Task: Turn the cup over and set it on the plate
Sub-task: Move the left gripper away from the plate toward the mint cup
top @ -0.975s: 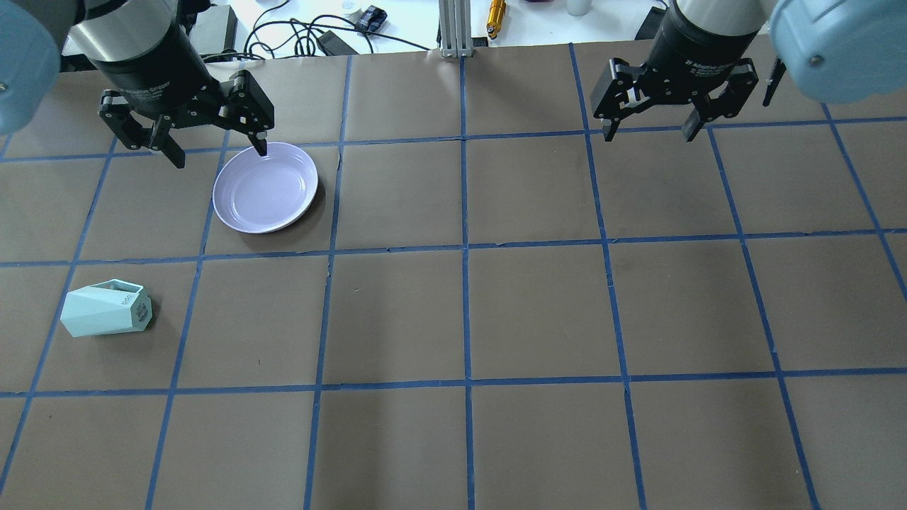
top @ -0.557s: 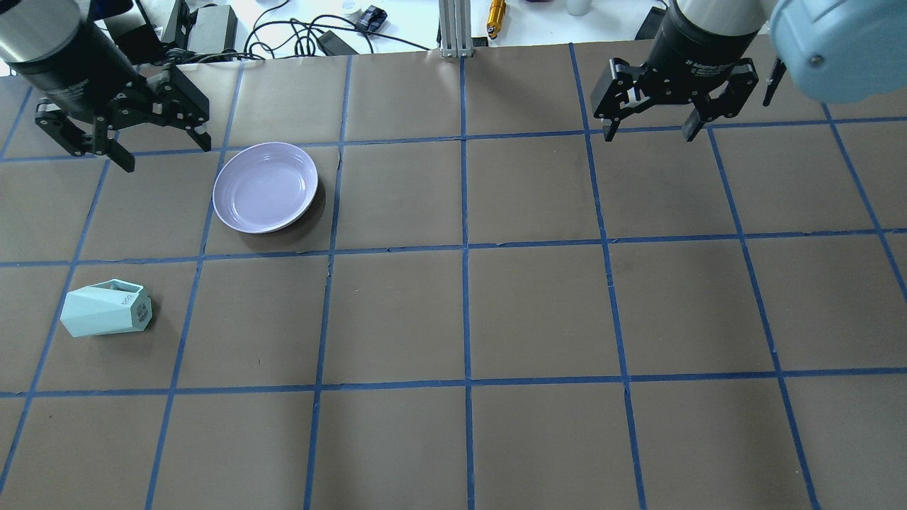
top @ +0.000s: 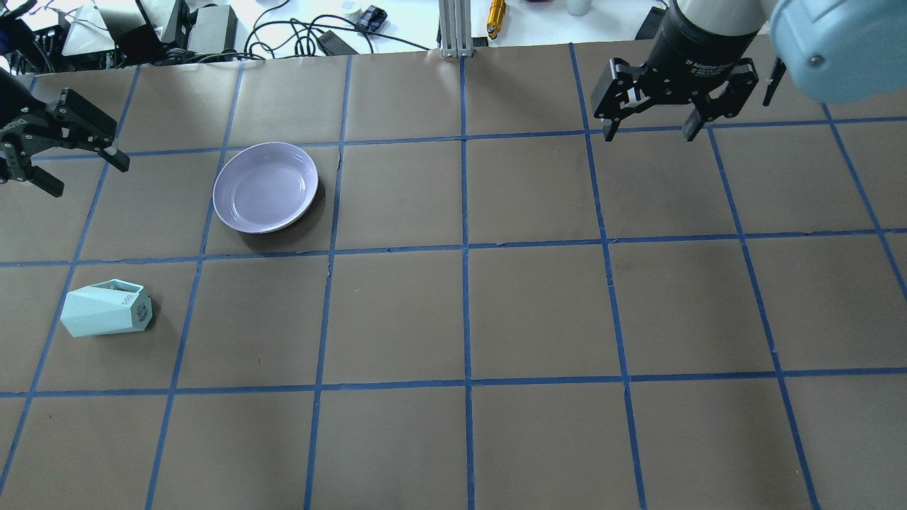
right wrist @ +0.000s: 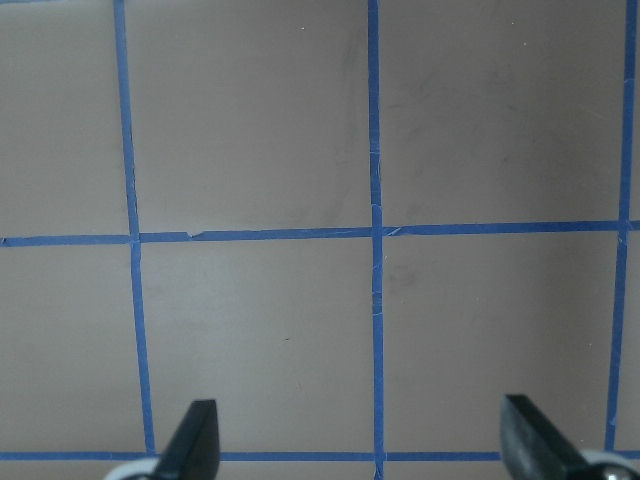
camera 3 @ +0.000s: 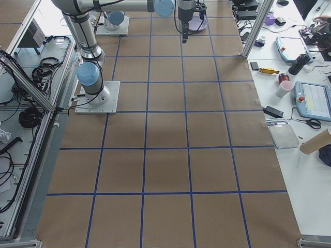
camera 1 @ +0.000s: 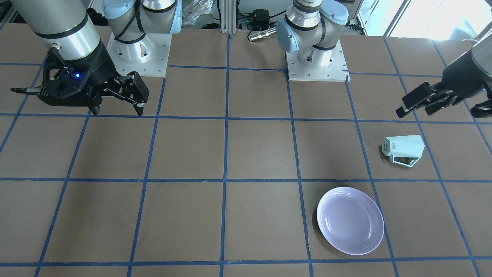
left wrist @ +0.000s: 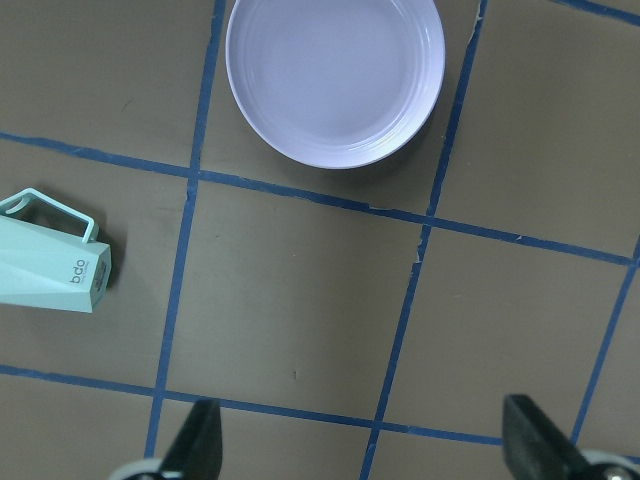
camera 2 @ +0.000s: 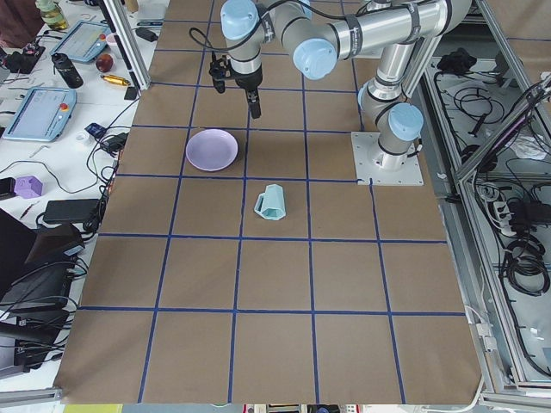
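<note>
- Okay, over the last second my left hand [top: 91, 178] has swung away from the plate [top: 266, 188] and out toward the counter's [top: 538, 312] left edge, its fingers spread wide and holding nothing.
- My right hand [top: 649, 133] hasn't budged. It hangs over bare counter on the far right, also released and empty.
- Meanwhile the cup [top: 106, 309] lies where it was, on its side, base and lettering turned toward the middle of the counter and handle on the side away from the robot. It is well apart from the plate and nearer the robot.
- Neither cup nor plate has shifted, and the plate is empty, so none of the task is done.
- My reading is that the left arm is lining up on the cup. In the wrist view the cup [left wrist: 50, 270] sits off at the left edge, not between the fingertips [left wrist: 205, 440].
- Next the hand needs to come back toward the robot, centre on the cup and drop.
</note>
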Available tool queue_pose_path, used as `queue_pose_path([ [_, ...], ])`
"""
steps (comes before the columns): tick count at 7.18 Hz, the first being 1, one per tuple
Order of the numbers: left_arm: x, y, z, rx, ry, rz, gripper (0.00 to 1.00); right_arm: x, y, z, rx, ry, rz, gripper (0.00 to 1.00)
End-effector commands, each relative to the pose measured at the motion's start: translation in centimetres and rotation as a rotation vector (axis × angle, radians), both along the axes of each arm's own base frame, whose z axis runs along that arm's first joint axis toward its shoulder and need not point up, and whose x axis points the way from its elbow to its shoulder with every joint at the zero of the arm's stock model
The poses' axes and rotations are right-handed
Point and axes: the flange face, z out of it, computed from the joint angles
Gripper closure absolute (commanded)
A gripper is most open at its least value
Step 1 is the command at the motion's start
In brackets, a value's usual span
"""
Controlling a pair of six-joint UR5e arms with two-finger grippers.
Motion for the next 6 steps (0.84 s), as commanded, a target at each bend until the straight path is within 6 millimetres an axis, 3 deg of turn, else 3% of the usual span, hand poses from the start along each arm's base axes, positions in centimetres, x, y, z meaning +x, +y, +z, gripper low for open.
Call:
queue_pose_path([
  [1, 6.3, 0.4, -3.1, 0.043, 0.081, 0.036, 0.02, 0.0, 0.0, 0.0, 0.0, 0.0, 0.0, 0.0],
  [6, 20.5, 2.0, -13.6, 0.026, 0.266, -0.124, 0.0, 0.0, 0.0, 0.0, 0.0, 0.0, -0.002, 0.0],
])
